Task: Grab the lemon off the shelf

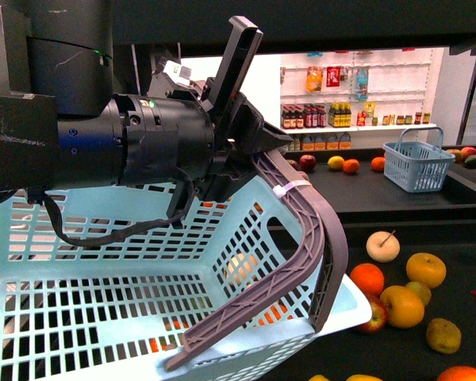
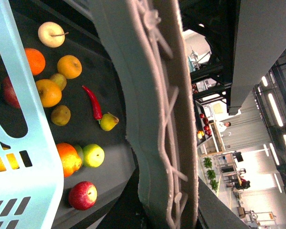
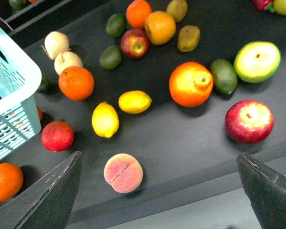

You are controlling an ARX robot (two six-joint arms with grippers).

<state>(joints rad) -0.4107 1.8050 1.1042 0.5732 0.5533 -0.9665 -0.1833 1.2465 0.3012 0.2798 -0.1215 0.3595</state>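
Note:
Two lemons lie side by side on the shelf's dark tray (image 3: 195, 143) in the right wrist view. One lemon (image 3: 105, 119) points toward the front edge, the other lemon (image 3: 135, 101) lies across it. My right gripper (image 3: 157, 191) hovers open above the tray's front edge. Both lemons are a little beyond its fingers (image 3: 50, 193), and a peach (image 3: 123, 172) lies between the jaws' line and the lemons. My left gripper (image 1: 250, 119) is shut on the grey handle (image 1: 301, 238) of the pale blue basket (image 1: 103, 302), holding it up at the left; that handle (image 2: 157, 119) fills the left wrist view.
Around the lemons lie oranges (image 3: 76, 82), a large orange (image 3: 190, 84), red apples (image 3: 249, 121), limes (image 3: 223, 76), a pomegranate (image 3: 57, 136) and pale round fruits (image 3: 68, 60). The basket's corner (image 3: 9, 95) stands beside them. A second small basket (image 1: 417, 166) sits on a far shelf.

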